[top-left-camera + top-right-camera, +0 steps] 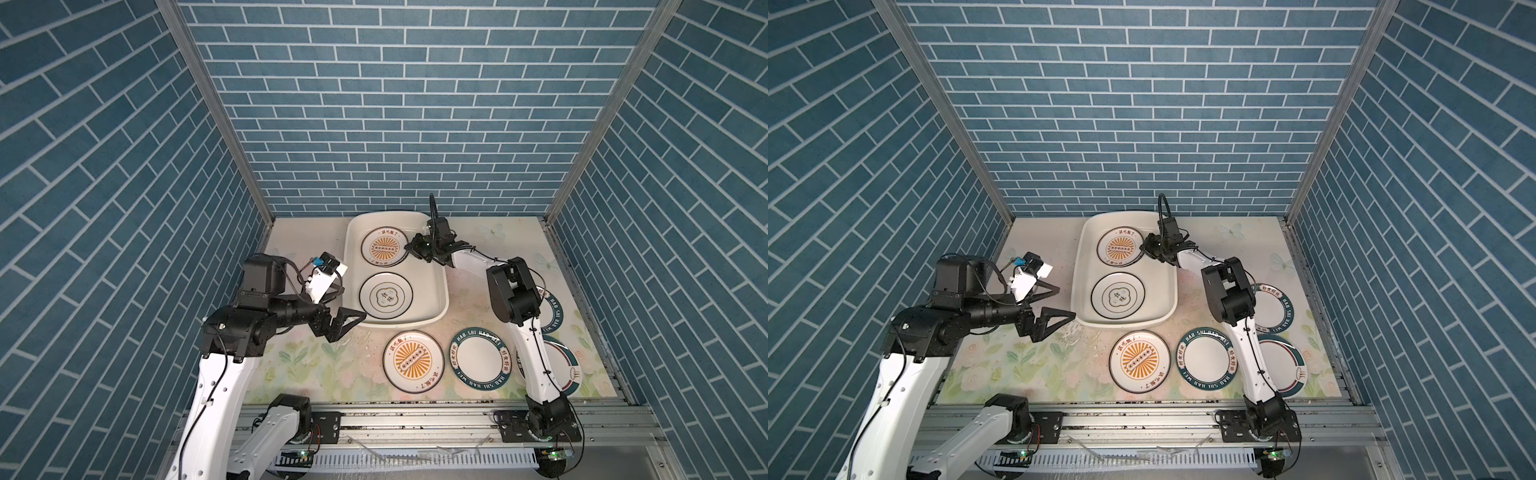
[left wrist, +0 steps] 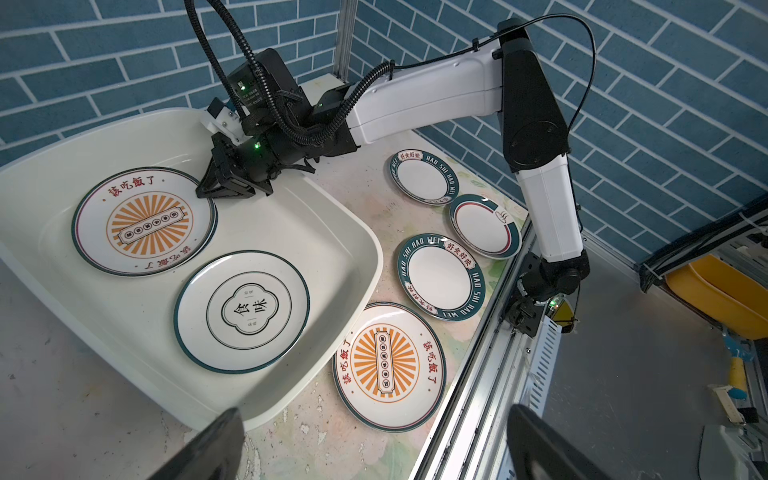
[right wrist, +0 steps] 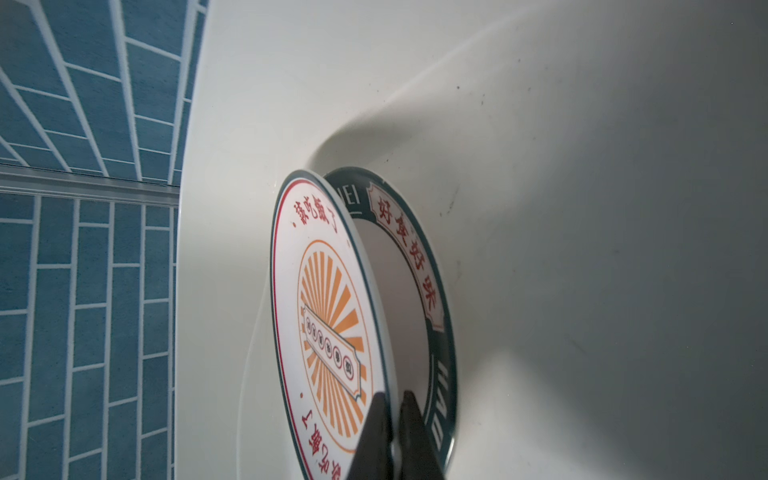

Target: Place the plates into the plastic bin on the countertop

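Now, blue brick walls (image 1: 374,104) box in the floral countertop (image 1: 316,365). Your left gripper (image 1: 1067,302) hangs with jaws spread wide, holding nothing, just beside the plastic bin (image 1: 432,286), where the cloud plate (image 1: 385,297) lies flat. Your right gripper (image 3: 392,399) is clamped on the rim of the sunburst plate (image 1: 383,246), tilted over a lettered plate (image 3: 405,299) in the bin. Further right, your right arm (image 1: 536,357) hides parts of a teal-rimmed plate (image 1: 549,309) and a steam-marked plate (image 1: 566,368).
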{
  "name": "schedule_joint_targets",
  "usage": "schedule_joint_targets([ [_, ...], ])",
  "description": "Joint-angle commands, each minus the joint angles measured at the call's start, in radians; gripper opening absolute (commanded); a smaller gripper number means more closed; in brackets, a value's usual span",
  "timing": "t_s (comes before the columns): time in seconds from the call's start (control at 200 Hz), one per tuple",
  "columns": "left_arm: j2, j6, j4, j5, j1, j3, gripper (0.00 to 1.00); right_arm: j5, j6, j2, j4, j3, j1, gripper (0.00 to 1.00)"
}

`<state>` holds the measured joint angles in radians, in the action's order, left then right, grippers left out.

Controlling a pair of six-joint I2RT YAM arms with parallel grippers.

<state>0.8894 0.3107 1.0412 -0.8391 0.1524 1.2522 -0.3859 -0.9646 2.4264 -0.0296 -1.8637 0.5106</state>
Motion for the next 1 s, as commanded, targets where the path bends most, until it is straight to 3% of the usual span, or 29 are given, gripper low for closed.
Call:
schedule_joint_targets([
  [0.0, -0.006, 0.007, 0.003, -0.018, -0.007, -0.001, 0.99, 0.015, -0.018, 0.029, -0.009, -0.031, -0.007, 0.1],
  [0.555, -0.006, 0.007, 0.0, -0.021, -0.007, -0.003, 1.0, 0.028, -0.017, 0.022, 0.006, -0.034, -0.014, 0.22],
  [0.995, 0.003, 0.005, 0.002, -0.025, -0.007, 0.004, 1.0, 0.059, 0.01, -0.006, 0.062, -0.041, -0.015, 0.26],
])
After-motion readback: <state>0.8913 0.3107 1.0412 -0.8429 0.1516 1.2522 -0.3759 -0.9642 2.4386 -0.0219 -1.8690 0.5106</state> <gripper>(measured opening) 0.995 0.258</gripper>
